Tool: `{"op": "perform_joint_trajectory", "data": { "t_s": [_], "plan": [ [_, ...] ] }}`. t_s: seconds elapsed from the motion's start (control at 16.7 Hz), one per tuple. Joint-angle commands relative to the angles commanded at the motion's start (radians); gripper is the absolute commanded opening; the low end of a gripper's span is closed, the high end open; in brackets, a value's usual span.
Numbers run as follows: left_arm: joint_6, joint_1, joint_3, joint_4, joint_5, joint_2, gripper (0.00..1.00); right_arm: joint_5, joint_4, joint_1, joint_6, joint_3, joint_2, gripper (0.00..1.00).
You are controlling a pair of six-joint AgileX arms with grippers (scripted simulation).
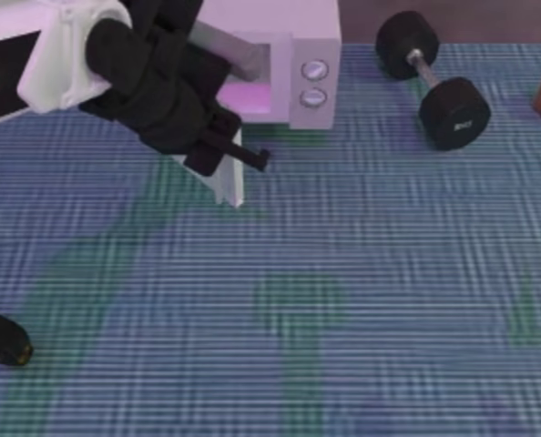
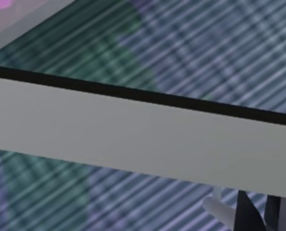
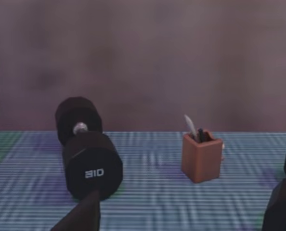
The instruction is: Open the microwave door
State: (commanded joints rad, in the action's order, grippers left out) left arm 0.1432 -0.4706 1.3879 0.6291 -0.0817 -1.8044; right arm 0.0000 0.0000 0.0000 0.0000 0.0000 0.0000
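Top view — the microwave (image 1: 289,68) sits at the desk's (image 1: 362,300) far edge, left of centre; its door (image 1: 232,173) is swung out, the left claw (image 1: 243,155) at its free edge. Grip: cannot tell. Advice: pull along the hinge arc, not straight.

Left wrist view — door edge (image 2: 143,137) fills the frame.

Right wrist view — dumbbell (image 3: 87,156), pen cup (image 3: 201,155); right claw partly seen.

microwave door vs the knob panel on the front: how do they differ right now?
Pose: the pale white microwave door is swung out toward the table's front, showing the pink-lit cavity; the pale lavender knob panel sits fixed on the microwave's face.
Features: the knob panel carries two round silver knobs; the door, seen edge-on, shows none.
Contact: the left arm's gripper is at the door; nothing is at the knob panel.
Shared: both are pale and flat.
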Motion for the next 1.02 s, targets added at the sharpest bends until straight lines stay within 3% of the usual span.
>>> {"op": "perform_joint_trajectory", "data": {
  "t_s": [0.36,0.78,1.02],
  "plan": [
    [0.0,-0.004,-0.004,0.0,-0.008,-0.002,0.0,0.0,0.0,0.0,0.0,0.0,0.0,1.0],
    [0.147,0.055,-0.059,0.013,-0.083,0.047,0.0,0.0,0.0,0.0,0.0,0.0,0.0,1.0],
    [0.164,0.061,-0.063,0.012,-0.092,0.054,0.0,0.0,0.0,0.0,0.0,0.0,0.0,1.0]
  ]
}}
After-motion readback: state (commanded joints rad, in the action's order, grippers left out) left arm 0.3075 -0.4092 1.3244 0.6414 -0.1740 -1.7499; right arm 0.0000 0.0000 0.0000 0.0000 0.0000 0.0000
